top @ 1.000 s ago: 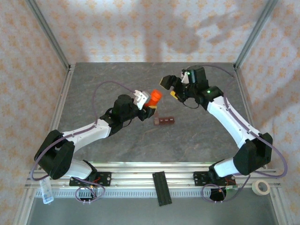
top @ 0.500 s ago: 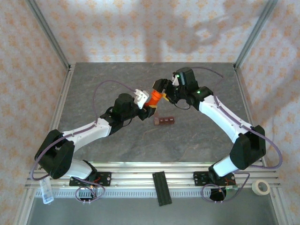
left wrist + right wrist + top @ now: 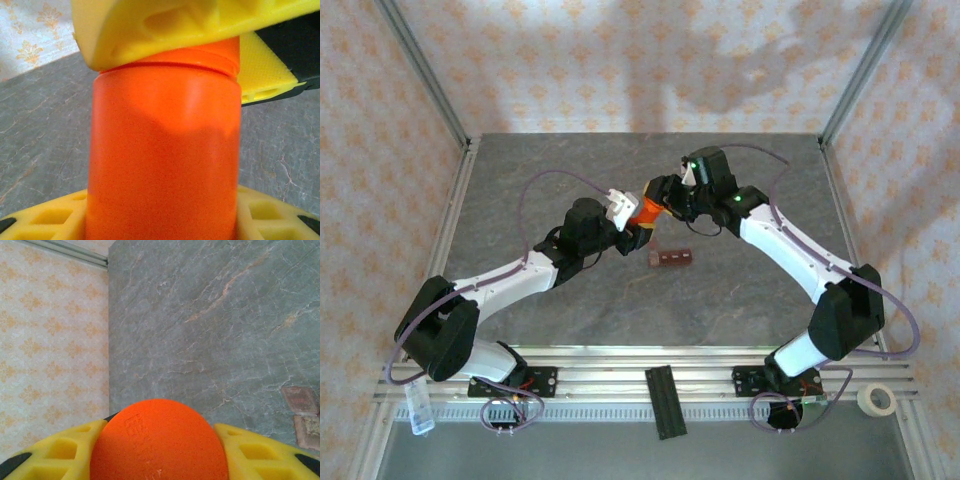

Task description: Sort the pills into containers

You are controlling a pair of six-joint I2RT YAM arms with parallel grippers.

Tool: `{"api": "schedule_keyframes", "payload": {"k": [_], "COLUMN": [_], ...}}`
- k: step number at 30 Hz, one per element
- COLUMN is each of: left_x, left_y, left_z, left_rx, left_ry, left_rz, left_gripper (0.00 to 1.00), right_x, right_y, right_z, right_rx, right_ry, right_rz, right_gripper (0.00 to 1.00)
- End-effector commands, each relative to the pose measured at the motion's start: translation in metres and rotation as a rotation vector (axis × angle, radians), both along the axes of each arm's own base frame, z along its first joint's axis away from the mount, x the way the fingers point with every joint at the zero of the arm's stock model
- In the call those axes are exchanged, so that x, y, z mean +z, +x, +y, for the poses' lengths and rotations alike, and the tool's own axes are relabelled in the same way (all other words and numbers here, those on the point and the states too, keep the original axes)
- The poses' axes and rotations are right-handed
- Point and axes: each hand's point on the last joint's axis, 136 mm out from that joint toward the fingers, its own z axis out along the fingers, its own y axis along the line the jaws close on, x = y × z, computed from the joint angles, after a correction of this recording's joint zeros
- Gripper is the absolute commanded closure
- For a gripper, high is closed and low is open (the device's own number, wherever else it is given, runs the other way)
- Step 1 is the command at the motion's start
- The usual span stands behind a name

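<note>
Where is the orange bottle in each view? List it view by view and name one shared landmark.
Top external: the orange bottle is mid-table, just behind the reddish-brown container strip.
Left wrist: centre of the picture, its body running from top to bottom.
Right wrist: bottom centre, round cap seen end-on.
Shared landmark: the grey marbled table.

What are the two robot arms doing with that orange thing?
The left gripper holds an orange bottle, and the right gripper has its jaws clamped on the cap, probably to open it. The small reddish-brown pill container lies on the table just beside them.
</note>
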Motion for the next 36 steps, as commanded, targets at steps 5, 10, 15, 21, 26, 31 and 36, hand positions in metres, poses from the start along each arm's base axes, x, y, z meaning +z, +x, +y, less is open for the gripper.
{"api": "schedule_keyframes", "payload": {"k": [5, 10, 15, 21, 26, 31, 36], "left_x": [0.057, 0.068, 0.048, 0.032, 0.031, 0.030, 0.024], "left_y": [-0.016, -0.020, -0.009, 0.003, 0.009, 0.009, 0.008], "left_z": [-0.021, -0.024, -0.010, 0.010, 0.018, 0.017, 0.014], "left_rx": [-0.157, -0.183, -0.087, 0.048, 0.093, 0.087, 0.078], "left_ry": [-0.244, -0.307, -0.176, 0.016, 0.071, 0.082, 0.085], "left_rz": [-0.020, 0.004, -0.013, -0.106, -0.141, -0.139, -0.122], "left_gripper": [1.00, 1.00, 1.00, 1.00, 1.00, 1.00, 1.00], "right_x": [0.049, 0.060, 0.071, 0.048, 0.034, 0.032, 0.033], "right_y": [-0.002, -0.003, 0.008, 0.014, 0.016, 0.016, 0.015], "right_z": [0.019, 0.019, -0.012, -0.045, -0.039, -0.020, -0.005], "right_rx": [0.195, 0.232, 0.064, -0.152, -0.188, -0.155, -0.123], "right_ry": [0.151, 0.209, 0.177, 0.066, 0.085, 0.079, 0.087], "right_rz": [-0.331, -0.359, -0.327, -0.166, -0.091, -0.087, -0.089], "right_gripper": [0.61, 0.50, 0.13, 0.11, 0.10, 0.11, 0.13]}}
